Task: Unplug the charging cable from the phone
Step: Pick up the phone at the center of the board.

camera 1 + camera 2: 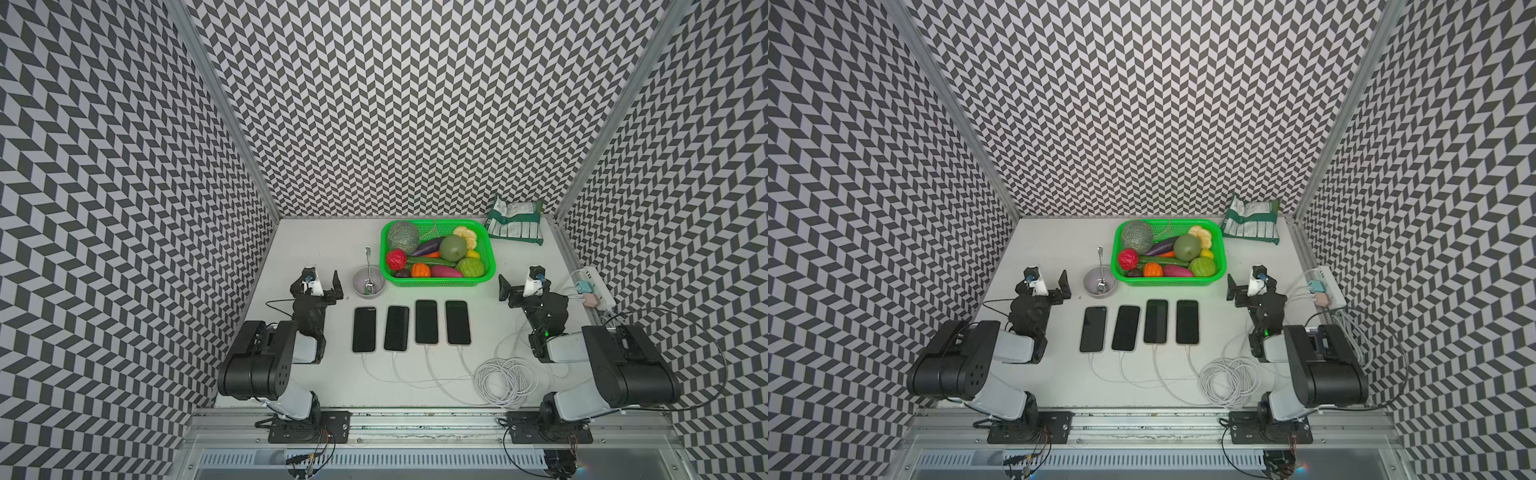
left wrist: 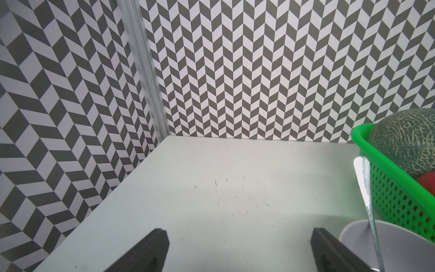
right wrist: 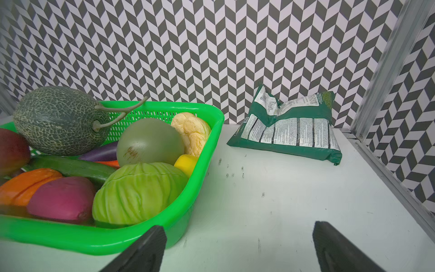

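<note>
Item: four phones (image 1: 396, 328), face up in a row on the desk (image 1: 316, 253), a white charging cable (image 1: 426, 352) in each near end; left tool (image 1: 323, 286) and right tool (image 1: 521, 286) stand spread, empty, well apart from them. Handling: steady one phone, pinch the plug itself, draw straight out. Plugs too small to make out; wrist views show no phone.

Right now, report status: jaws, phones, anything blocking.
Left gripper, right gripper: jaws open, empty. Four phones flat, cables all plugged in. Bowl beside left gripper; plug ends unobstructed.
</note>
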Controlling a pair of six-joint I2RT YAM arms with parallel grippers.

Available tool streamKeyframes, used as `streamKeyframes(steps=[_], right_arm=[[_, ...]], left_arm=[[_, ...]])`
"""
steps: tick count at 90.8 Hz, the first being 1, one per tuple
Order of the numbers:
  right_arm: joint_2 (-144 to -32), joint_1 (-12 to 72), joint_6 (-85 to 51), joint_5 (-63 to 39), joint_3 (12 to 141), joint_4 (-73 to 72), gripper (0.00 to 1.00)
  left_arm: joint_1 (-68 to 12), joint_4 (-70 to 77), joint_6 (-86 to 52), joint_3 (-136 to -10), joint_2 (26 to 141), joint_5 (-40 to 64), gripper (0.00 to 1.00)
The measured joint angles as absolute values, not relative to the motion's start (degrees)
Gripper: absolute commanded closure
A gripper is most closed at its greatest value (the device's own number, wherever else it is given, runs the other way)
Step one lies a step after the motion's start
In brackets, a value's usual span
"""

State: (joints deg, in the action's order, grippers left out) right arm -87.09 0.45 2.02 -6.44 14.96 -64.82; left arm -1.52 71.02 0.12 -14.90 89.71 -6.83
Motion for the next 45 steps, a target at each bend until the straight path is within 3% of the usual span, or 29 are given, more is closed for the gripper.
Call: streamKeyframes(steps=[45], right_arm=[[-87.09, 0.45, 2.04, -6.48, 14.96, -64.82, 0.0]], left_arm=[[-0.56, 71.02, -0.12, -14.79, 89.67, -5.52, 0.0]])
